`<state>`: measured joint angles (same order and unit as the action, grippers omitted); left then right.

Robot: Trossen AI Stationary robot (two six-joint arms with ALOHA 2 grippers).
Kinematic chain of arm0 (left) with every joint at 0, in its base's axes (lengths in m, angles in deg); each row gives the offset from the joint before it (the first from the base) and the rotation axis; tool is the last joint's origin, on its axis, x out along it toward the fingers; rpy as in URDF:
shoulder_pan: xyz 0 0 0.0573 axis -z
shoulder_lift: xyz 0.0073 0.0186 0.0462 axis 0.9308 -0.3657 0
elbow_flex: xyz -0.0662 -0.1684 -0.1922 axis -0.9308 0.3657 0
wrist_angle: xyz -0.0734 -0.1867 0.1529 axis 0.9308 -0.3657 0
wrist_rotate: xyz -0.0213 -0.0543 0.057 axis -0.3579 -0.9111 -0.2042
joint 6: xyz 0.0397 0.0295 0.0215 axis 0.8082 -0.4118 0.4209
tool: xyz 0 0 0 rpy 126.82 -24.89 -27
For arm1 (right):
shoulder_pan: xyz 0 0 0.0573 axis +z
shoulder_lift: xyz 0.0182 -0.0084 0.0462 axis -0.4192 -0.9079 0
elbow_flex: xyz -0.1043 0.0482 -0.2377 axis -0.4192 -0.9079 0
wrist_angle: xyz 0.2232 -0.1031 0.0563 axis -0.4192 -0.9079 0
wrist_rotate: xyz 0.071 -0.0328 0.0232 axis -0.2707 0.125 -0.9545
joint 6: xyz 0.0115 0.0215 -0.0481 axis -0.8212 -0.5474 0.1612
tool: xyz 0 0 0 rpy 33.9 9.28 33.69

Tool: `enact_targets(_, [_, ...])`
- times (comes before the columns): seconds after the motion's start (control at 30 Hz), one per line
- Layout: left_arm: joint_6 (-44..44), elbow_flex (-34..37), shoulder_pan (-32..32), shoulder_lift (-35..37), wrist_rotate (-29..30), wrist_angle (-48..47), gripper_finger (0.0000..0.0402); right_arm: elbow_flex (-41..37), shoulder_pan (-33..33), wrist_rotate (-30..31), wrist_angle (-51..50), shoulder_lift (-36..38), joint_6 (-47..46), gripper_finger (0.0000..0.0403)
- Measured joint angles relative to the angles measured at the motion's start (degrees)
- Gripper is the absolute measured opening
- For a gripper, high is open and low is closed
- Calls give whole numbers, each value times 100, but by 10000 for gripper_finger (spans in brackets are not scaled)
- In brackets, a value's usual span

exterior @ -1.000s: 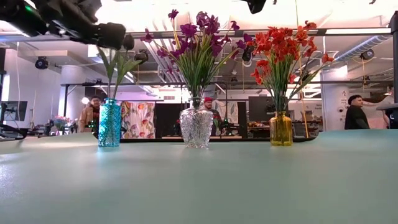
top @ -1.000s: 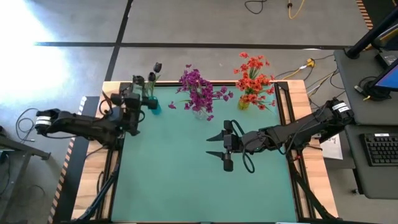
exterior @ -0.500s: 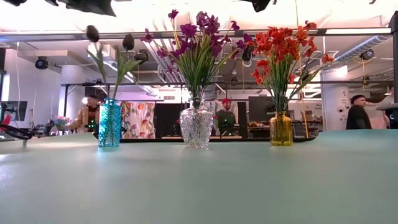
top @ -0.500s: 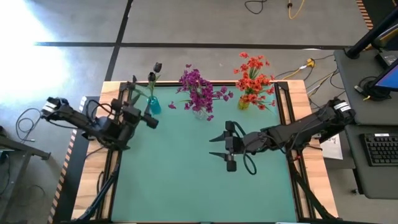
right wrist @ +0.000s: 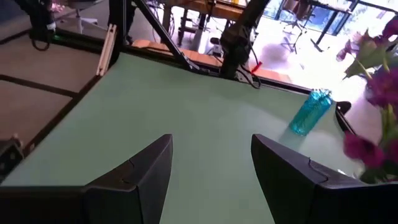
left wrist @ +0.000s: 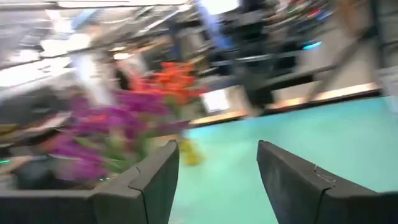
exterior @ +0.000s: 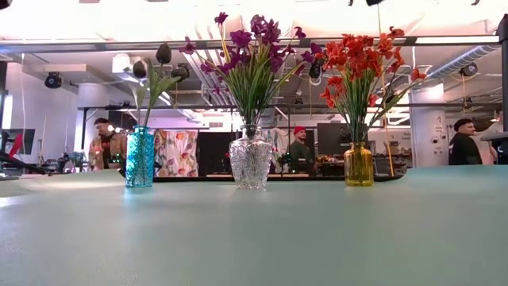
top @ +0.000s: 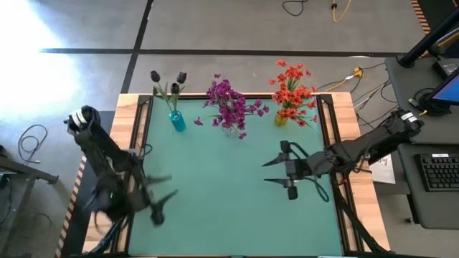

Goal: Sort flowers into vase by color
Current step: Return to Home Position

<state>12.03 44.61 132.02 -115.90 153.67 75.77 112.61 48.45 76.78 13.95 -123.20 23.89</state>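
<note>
While the left gripper point(top: 172, 185) and right gripper point(top: 265, 172) hang with fingers spread over the smooth teal bench point(top: 215, 208), slim dark tulip buds point(top: 155, 75) stand in the ribbed blue glass vase point(top: 177, 122). Beside it, magenta clusters point(top: 228, 97) fill the bulbous cut-glass vase point(exterior: 251, 159), and orange-red clusters point(top: 292, 89) the amber bottle point(exterior: 358, 164).

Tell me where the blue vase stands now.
In the high view the blue vase stands near the far left corner of the table, beside the clear vase of purple flowers.
</note>
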Motion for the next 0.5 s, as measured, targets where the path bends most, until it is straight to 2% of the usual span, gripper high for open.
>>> enact_targets(0.1, [-928,122,580,-487,40,-5,189,-452,-3,2,-36,434,-11,212])
enact_targets(0.17, [-1076,155,742,-776,73,1,177,-693,-3,1,-27,688,-151,212])
enact_targets(0.27, [-1423,120,755,-1134,98,175,161,-958,-3,1,-23,976,-731,212])
enact_targets(0.37, [-2147,86,445,-1304,27,230,142,-1104,-3,1,-22,1133,-1090,212])
enact_targets(0.4, [-2313,89,340,-1340,-155,228,133,-1130,-3,1,-18,1169,-1136,212])
enact_targets(0.5, [-2487,276,174,-1403,-1485,175,102,-1147,-3,0,-57,1186,-1219,212])
